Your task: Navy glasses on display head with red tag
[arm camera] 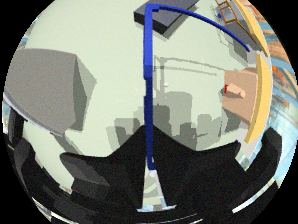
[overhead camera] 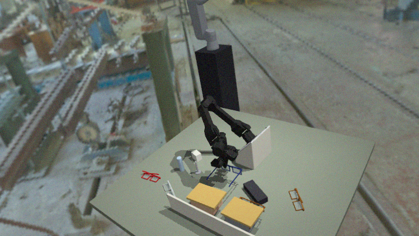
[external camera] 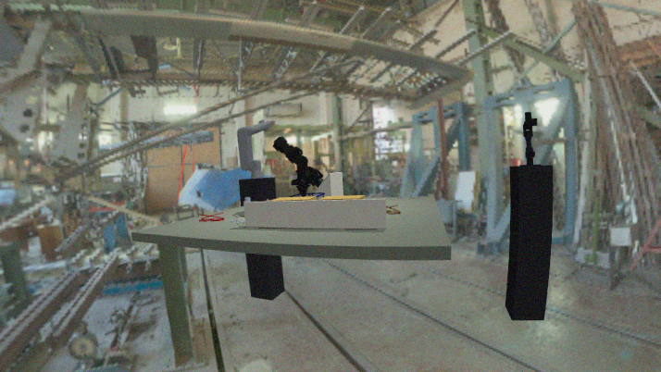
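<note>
My gripper (overhead camera: 223, 166) (arm camera: 147, 128) is shut on the navy glasses (overhead camera: 241, 171) (external camera: 319, 194) (arm camera: 148, 55) by the front frame. They hang above the table, with the temples pointing toward the two heads. One head (arm camera: 242, 107) has a tan face, a nose and a small red patch beside it in the wrist view; its flat yellow top (overhead camera: 206, 194) shows in the top view. The glasses are apart from it. The other head, greyish, stands to its right under another yellow top (overhead camera: 242, 211) and has brown glasses (overhead camera: 252, 202) at its face.
A white wall (overhead camera: 205, 213) (external camera: 315, 215) runs behind the heads. A pale panel (overhead camera: 260, 149) (arm camera: 42, 85) stands beside the gripper. A dark block (overhead camera: 255, 191) (arm camera: 165, 15), red glasses (overhead camera: 151, 177), orange glasses (overhead camera: 296, 199), a bluish cylinder (overhead camera: 180, 164) and a white cube (overhead camera: 196, 155) on a stand are around.
</note>
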`<control>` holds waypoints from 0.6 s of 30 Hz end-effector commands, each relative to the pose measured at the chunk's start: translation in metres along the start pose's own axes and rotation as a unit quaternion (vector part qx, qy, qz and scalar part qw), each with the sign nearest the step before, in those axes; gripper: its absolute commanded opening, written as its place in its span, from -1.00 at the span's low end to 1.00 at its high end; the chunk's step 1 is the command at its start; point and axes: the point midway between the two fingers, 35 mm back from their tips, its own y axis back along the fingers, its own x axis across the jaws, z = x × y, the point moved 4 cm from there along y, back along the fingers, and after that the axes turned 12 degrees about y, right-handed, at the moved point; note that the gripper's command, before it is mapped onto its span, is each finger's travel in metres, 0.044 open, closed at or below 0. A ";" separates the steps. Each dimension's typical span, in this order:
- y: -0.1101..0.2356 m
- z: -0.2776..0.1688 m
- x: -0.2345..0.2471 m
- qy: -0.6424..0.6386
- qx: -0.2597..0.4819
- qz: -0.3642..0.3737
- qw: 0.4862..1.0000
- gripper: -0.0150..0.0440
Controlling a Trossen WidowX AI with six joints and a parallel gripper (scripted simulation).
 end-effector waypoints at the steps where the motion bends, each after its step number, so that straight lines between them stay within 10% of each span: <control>1: -0.005 0.000 0.001 0.003 0.002 0.003 1.000 -0.49; 18: -0.015 -0.001 -0.001 0.003 0.003 0.001 1.000 -0.49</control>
